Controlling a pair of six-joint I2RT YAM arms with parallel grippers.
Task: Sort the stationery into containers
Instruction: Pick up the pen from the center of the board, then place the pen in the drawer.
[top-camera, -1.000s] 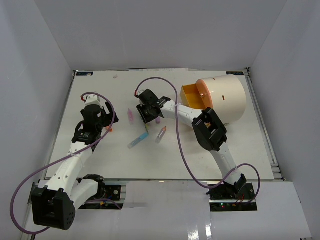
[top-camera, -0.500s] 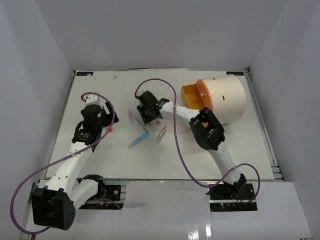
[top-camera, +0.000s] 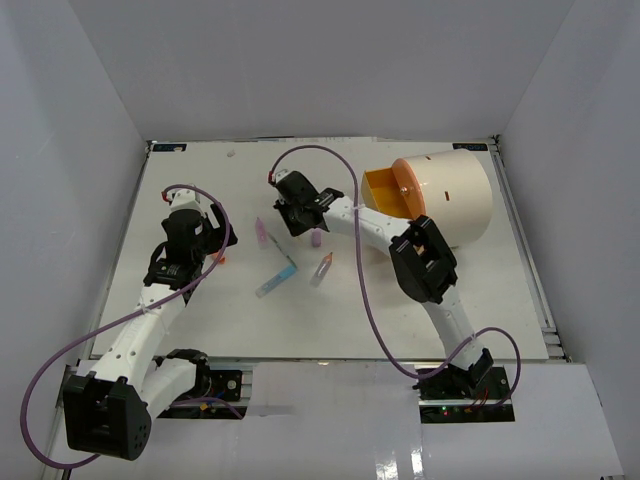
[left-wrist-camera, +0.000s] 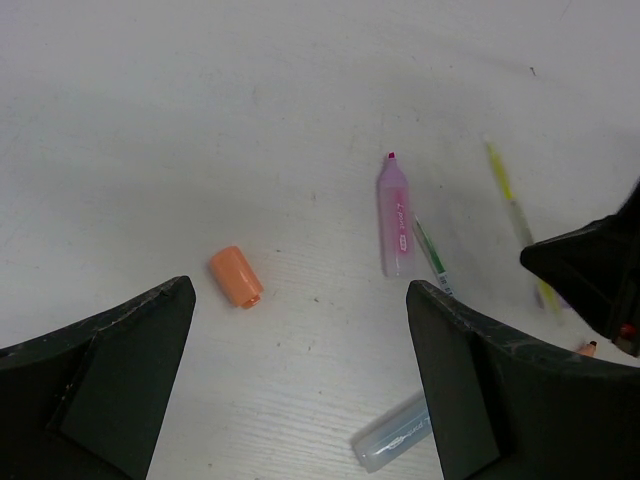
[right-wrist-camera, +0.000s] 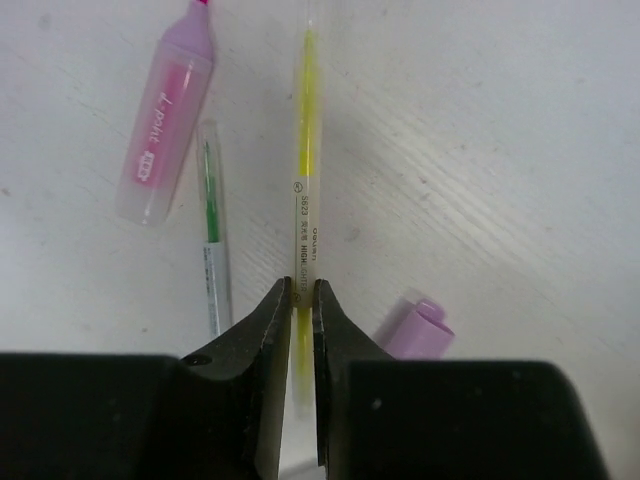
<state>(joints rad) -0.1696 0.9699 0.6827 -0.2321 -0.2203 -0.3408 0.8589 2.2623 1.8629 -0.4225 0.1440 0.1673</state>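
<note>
**A Long Reach to the Left**

The right arm (top-camera: 380, 230) stretches leftward across the white table (top-camera: 480, 300), its gripper (top-camera: 290, 222) near a pink marker (top-camera: 262, 235) and a purple cap (top-camera: 316, 240). A blue pen (top-camera: 277, 278) lies closer to the bases. The cream drum (top-camera: 455, 200) stands far right, well apart.

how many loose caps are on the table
2: an orange cap left of the pink highlighter, a purple cap right of the yellow pen. Others may be hidden.

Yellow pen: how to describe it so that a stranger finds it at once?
Start at the cream drum, far right; left of it reaches the right tool. That tool is shut on a thin clear pen with a yellow core, unlike the fat pink highlighter, green-cored pen and purple cap beside it.
</note>
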